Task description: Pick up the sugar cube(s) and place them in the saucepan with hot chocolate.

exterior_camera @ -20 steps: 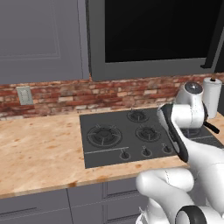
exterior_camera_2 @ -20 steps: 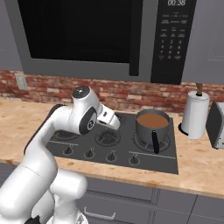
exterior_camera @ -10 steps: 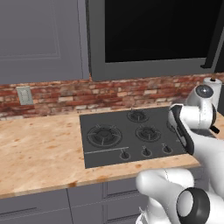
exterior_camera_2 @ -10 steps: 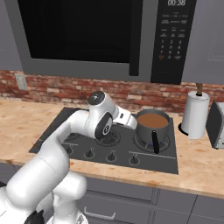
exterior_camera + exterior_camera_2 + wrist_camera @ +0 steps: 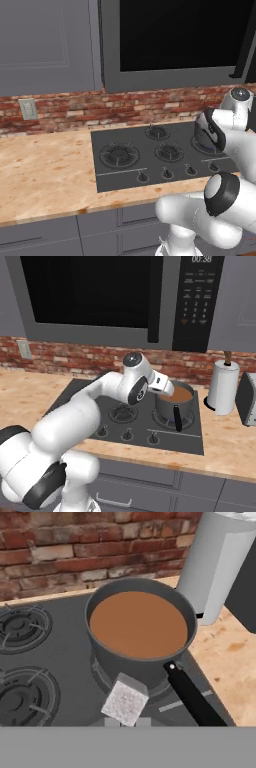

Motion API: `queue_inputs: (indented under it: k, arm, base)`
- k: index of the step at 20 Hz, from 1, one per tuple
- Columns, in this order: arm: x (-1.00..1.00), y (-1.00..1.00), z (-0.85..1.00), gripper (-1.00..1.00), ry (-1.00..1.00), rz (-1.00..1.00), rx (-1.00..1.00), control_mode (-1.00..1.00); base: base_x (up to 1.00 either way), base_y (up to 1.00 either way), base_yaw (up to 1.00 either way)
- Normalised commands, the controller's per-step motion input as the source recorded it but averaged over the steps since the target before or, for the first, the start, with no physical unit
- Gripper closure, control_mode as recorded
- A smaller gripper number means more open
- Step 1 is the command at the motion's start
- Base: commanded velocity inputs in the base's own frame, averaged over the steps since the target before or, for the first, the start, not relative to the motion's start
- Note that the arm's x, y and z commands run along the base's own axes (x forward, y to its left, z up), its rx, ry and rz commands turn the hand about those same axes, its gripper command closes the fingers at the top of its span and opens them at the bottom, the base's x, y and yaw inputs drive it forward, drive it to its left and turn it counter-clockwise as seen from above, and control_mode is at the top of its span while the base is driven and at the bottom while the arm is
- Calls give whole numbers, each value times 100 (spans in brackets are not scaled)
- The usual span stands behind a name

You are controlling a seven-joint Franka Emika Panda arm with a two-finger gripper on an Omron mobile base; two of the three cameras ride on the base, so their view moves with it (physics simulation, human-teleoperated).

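I see my gripper [image 5: 126, 722] nearly closed, pinching the sugar cube [image 5: 125, 700] just short of the saucepan [image 5: 142, 662]. The saucepan sits on the stove's [image 5: 60, 657] right burner, near the worktop's [image 5: 230, 657] right end.

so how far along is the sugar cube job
Done: the sugar cube is off the counter, pinched in the shut end effector. In hand: carrying it toward the saucepan; in the hand view the cube sits short of the rim on the near side, beside the black handle, not yet over the hot chocolate. Left: move it over the liquid and release.
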Motion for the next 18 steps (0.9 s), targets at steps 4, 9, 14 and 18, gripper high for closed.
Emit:
queue_inputs:
  k: [4,9,14,18]
  arm:
    - [36,-11,-1,100,0,0,0,-100]
    - [7,-17,-7,100,0,0,1,-100]
    - [27,-22,-19,100,0,0,0,-100]
    - [44,-39,-18,100,4,0,0,-100]
  base:
    - [0,0,0]
    - [0,0,0]
    - [0,0,0]
    - [0,0,0]
